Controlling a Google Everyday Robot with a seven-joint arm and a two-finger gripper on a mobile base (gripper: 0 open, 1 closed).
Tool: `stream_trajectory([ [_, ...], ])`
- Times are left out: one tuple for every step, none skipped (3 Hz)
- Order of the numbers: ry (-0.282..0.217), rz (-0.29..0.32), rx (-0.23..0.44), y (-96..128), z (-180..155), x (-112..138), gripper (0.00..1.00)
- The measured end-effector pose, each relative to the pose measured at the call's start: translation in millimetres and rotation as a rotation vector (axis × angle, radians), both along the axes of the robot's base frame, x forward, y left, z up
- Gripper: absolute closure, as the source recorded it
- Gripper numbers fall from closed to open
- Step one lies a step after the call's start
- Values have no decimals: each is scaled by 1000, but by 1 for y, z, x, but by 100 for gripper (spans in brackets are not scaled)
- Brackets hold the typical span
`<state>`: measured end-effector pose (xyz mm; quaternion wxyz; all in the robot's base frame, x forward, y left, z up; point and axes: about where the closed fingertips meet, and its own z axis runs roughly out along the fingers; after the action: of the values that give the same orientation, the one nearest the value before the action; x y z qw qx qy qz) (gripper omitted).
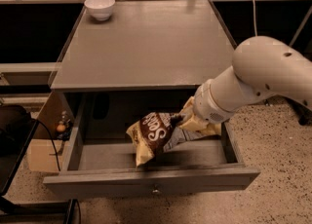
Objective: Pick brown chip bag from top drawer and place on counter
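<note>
Gripper [179, 119] inside the drawer [151, 179], right half, just below the front edge of the counter [146, 43]. Fingers closed on the bag [153, 135], pinching its right end. Cream fingers at the wrist there.

Bag in the drawer opening, not yet on the counter. Tilted: right end up at the gripper, left end hanging down toward the drawer front. Brown face with white script toward the camera, cream end at the bottom. Looks clear of the drawer floor over most of its length. Can't tell whether the lowest corner touches the floor or the front panel.

Drawer pulled out, knob [155, 189] centred on the front panel.

Arm [253, 82] white, coming in from the right across the drawer's right wall, with the bulky joint out over the speckled floor [273, 145].

White bowl [100, 7] at the counter's back left corner, well apart from bag and gripper. Cable [254, 13] running down behind the back right corner. Cardboard box [41, 152] on the ground left of the cabinet.
</note>
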<state>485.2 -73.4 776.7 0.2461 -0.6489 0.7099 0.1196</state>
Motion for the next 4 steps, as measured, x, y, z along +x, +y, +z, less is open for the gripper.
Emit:
stream_trajectory([
  [-12,-7,-27,5,40,-4,100],
  [-15,-40,-63,6,78,-11,100],
  [-44,-70,-84,10,135,-15,100],
  [-144,-71,-41,15,183,5,100],
])
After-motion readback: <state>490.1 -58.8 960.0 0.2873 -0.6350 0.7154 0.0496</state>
